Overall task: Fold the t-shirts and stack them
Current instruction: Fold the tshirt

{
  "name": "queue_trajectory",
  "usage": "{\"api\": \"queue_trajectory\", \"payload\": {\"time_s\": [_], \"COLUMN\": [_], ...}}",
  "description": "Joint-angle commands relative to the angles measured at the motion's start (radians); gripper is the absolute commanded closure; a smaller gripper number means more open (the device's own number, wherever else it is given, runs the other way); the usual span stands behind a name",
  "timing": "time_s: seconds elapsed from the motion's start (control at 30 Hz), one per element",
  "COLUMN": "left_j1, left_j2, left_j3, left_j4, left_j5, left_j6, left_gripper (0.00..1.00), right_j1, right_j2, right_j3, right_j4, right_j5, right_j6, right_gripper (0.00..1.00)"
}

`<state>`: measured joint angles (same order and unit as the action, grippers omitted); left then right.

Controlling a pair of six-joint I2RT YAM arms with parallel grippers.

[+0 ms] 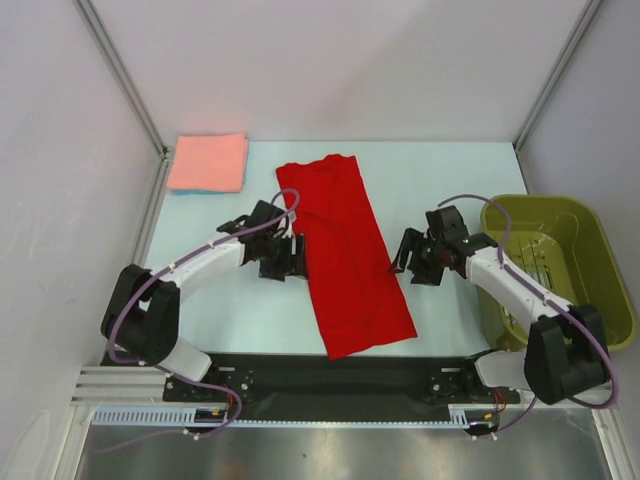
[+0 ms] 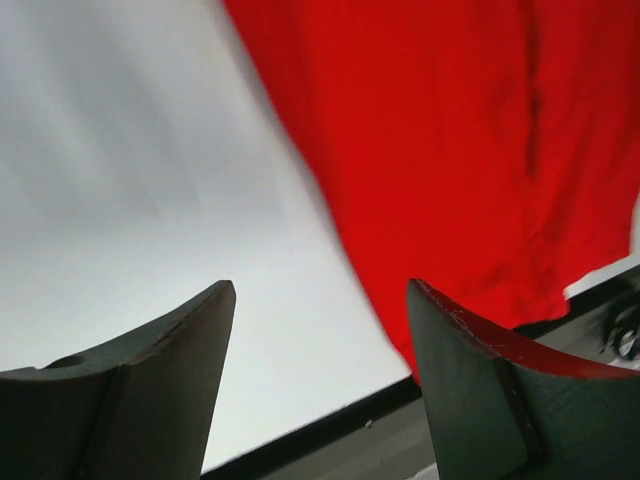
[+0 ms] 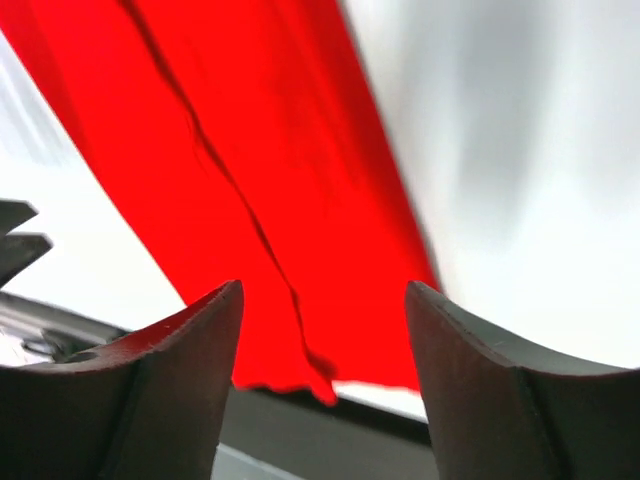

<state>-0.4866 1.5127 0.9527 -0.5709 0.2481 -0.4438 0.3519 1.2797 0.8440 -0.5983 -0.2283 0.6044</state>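
Your left gripper [image 1: 284, 256] is spread apart and holds nothing, and so is your right gripper [image 1: 406, 254]. The red t-shirt [image 1: 345, 255] lies long and flat between them on the table [image 1: 250, 315]. The folded pink t-shirt [image 1: 208, 162] sits in the far left corner.

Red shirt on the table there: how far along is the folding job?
Done, it seems: the salmon-pink shirt lies folded in the far left corner. In hand: the red shirt lies as a long narrow strip, apparently folded lengthwise, between the left tool and the right tool, both open and holding nothing. Left: fold the red one shorter and stack it on the pink one.
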Motion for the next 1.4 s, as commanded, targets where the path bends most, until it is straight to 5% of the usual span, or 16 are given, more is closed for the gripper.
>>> {"api": "queue_trajectory", "payload": {"time_s": [0.0,0.03,0.3,0.67,1.03,1.37], "left_j1": [0.029,0.039,0.213,0.289,0.375,0.384], "left_j2": [-0.022,0.01,0.197,0.457,0.575,0.666], "left_j3": [0.133,0.179,0.313,0.429,0.477,0.578], "left_j4": [0.118,0.123,0.227,0.422,0.562,0.568], "left_j5": [-0.026,-0.029,0.068,0.023,0.08,0.131], "left_j6": [0.014,0.026,-0.013,-0.042,-0.197,-0.257], "left_gripper": [0.25,0.24,0.24,0.28,0.31,0.31], "right_j1": [-0.034,-0.042,-0.09,-0.146,-0.149,-0.114], "right_j2": [0.108,0.159,0.646,1.148,1.426,1.577], "right_j3": [0.068,0.116,0.568,1.159,1.553,1.692], "right_j4": [0.204,0.231,0.316,0.405,0.462,0.516], "right_j5": [-0.007,0.0,-0.006,-0.128,-0.171,-0.191], "right_j6": [-0.038,-0.043,-0.192,-0.15,-0.057,0.051], "right_gripper": [0.27,0.19,0.17,0.26,0.37,0.48]}}
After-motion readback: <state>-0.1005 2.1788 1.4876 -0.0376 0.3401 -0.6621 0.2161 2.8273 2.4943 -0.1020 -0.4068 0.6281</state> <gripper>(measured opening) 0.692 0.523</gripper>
